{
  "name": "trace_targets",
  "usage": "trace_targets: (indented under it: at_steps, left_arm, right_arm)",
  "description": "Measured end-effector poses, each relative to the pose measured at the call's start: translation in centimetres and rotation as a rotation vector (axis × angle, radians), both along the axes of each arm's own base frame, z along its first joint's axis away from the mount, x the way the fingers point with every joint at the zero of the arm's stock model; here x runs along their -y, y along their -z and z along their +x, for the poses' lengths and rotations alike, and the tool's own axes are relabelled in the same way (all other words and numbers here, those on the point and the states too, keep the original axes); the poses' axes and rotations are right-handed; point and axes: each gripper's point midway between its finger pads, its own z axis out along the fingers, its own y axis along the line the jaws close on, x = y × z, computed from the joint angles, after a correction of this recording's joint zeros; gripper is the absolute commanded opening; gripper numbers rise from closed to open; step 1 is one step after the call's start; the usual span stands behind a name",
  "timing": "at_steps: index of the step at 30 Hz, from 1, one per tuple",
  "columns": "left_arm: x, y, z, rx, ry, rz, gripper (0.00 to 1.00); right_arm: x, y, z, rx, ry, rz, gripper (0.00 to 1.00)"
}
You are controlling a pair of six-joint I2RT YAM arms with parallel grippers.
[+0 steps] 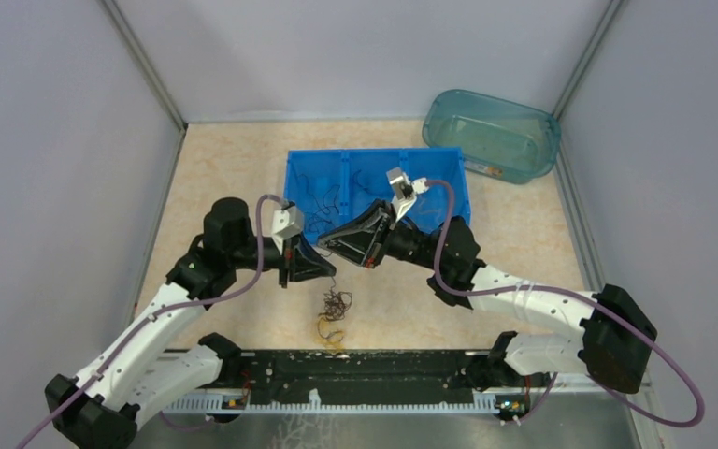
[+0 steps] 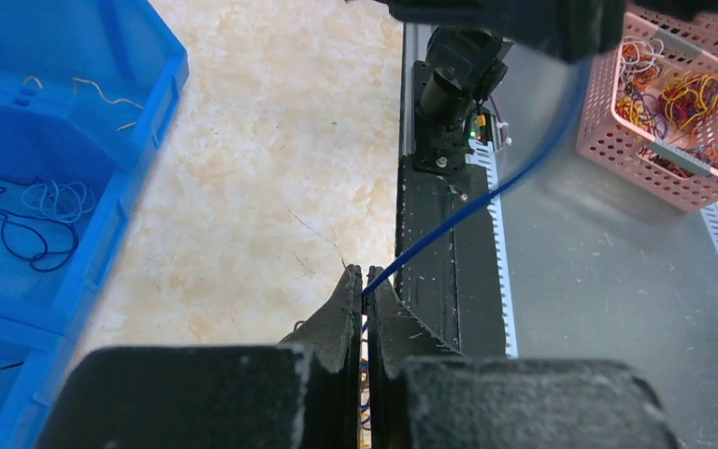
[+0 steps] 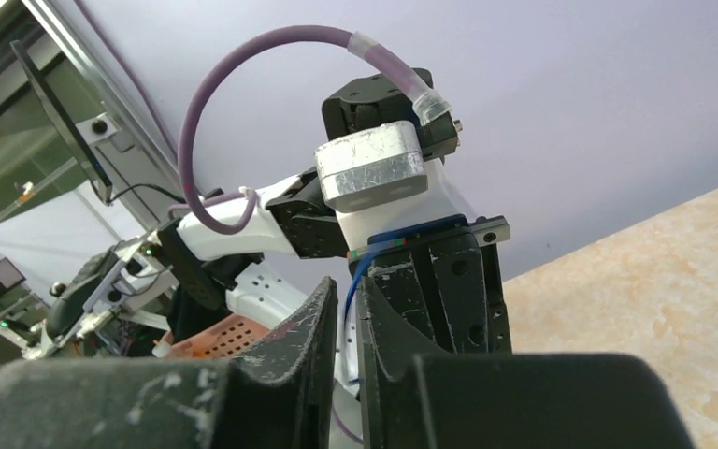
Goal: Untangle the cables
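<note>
A small tangle of brown, blue and black cables (image 1: 337,304) lies on the table under both grippers, with a yellow-orange curl (image 1: 327,328) just in front of it. My left gripper (image 1: 329,271) is shut on a thin blue cable (image 2: 449,220); its tips (image 2: 365,285) pinch it partway along. The cable runs taut up to my right gripper (image 1: 329,242). In the right wrist view the blue cable (image 3: 351,281) passes between the nearly closed tips (image 3: 350,304). The two grippers are close together above the tangle. More loose cables (image 2: 19,224) lie in the blue bin (image 1: 299,178).
The blue divided bin stands behind the grippers; its wall shows in the left wrist view (image 2: 112,206). A teal tub (image 1: 542,140) sits at the back right. A pink basket (image 2: 645,173) of coloured wires stands beyond the black base rail (image 1: 383,369).
</note>
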Motion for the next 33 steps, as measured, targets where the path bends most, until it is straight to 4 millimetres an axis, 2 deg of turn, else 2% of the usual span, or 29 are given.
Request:
trace_targets:
  at_steps: [2,5,9,11,14,16,21,24,27,30,33]
  left_arm:
    - [0.1,-0.2,0.1,-0.013,-0.004,-0.008,0.00]
    - [0.2,-1.1,0.0,-0.025,-0.008,-0.022,0.00]
    - [0.3,-3.2,0.1,0.006,-0.008,-0.050,0.00]
    - [0.3,-4.8,0.1,0.041,-0.005,-0.068,0.00]
    - [0.3,-7.2,0.2,0.095,-0.003,-0.095,0.00]
    - [0.4,-8.8,0.2,0.125,0.001,-0.111,0.00]
    - [0.5,-10.6,0.2,0.149,0.007,-0.128,0.00]
    - [0.5,-10.6,0.1,0.139,0.011,-0.126,0.00]
    - [0.5,-10.7,0.1,0.125,0.015,-0.124,0.00]
    - [0.5,-11.1,-0.1,0.116,0.019,-0.127,0.00]
    - [0.5,-11.8,-0.2,0.118,0.023,-0.133,0.00]
  right_arm:
    - [-0.1,0.2,0.1,-0.003,0.004,-0.009,0.34]
    - [0.1,0.7,0.3,0.001,0.024,-0.035,0.70]
    - [2.0,1.8,-0.3,0.048,0.077,-0.078,0.89]
    - [3.3,2.8,-0.9,0.095,0.105,-0.102,0.93]
    - [5.1,5.5,-1.4,0.168,0.155,-0.159,0.95]
    - [5.5,7.9,-1.4,0.201,0.175,-0.219,0.95]
    - [4.5,11.3,-0.4,0.244,0.184,-0.332,0.95]
    - [3.3,11.4,0.7,0.260,0.193,-0.357,0.91]
    - [1.9,10.3,1.8,0.285,0.206,-0.337,0.86]
    - [0.3,9.1,2.7,0.305,0.210,-0.301,0.78]
    - [-1.0,9.3,3.2,0.306,0.200,-0.288,0.69]
